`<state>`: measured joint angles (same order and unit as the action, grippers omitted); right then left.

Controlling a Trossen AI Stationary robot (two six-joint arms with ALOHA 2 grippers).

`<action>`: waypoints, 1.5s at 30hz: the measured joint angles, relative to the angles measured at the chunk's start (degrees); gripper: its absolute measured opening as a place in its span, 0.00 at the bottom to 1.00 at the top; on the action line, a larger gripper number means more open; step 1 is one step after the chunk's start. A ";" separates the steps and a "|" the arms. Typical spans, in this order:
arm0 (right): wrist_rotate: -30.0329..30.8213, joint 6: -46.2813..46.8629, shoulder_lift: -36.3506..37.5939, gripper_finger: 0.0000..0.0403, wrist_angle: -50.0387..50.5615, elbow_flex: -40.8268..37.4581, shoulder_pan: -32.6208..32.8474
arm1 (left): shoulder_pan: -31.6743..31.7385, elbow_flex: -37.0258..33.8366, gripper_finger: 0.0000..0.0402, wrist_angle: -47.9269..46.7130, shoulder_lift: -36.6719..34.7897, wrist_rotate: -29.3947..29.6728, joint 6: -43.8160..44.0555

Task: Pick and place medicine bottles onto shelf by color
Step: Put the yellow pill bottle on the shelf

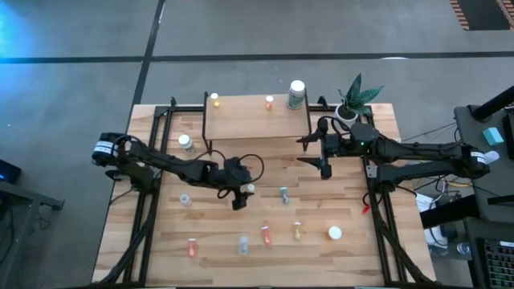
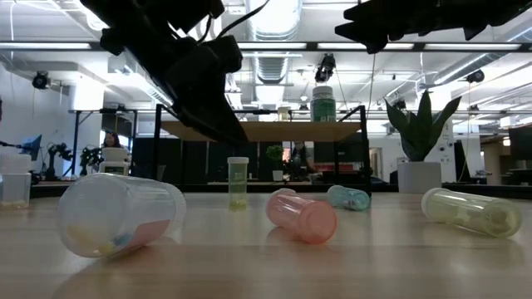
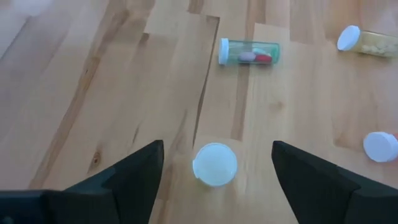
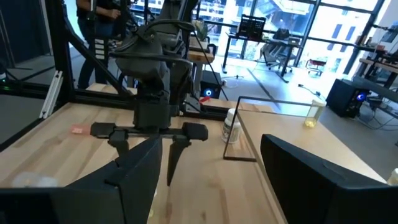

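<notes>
Both gripper (image 3: pixel 214 163) fingers wide, empty.

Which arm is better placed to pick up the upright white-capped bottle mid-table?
Left. The left gripper hangs open directly over that bottle; the right gripper waits beside the shelf, farther off.

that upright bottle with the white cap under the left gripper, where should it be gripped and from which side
Grip the small upright bottle across its round body just below the white cap, coming straight down from above. It stands upright with clear tabletop all round, and the left gripper hangs open over it, one finger on each side.
</notes>
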<state>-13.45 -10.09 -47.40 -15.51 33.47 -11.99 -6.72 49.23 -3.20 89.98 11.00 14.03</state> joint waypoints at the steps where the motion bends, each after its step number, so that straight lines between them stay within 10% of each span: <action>1: -0.02 0.02 0.00 0.65 0.02 0.00 0.00 | 0.00 0.00 0.70 0.05 0.52 -0.02 0.02; 15: 0.00 -1.18 -0.51 0.65 0.21 0.00 -0.02 | 1.01 0.09 0.69 3.19 6.39 -0.04 0.59; 29: 0.02 -1.03 -0.50 0.65 0.21 0.00 -0.02 | 1.03 0.09 0.37 3.18 6.87 -0.07 0.54; 45: 0.04 -1.01 -0.50 0.65 0.22 -0.02 -0.02 | 1.03 0.24 0.34 3.17 6.61 -0.48 0.60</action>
<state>-13.41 -11.09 -47.90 -15.29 33.45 -12.01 -5.69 49.47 -0.03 96.60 10.52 14.63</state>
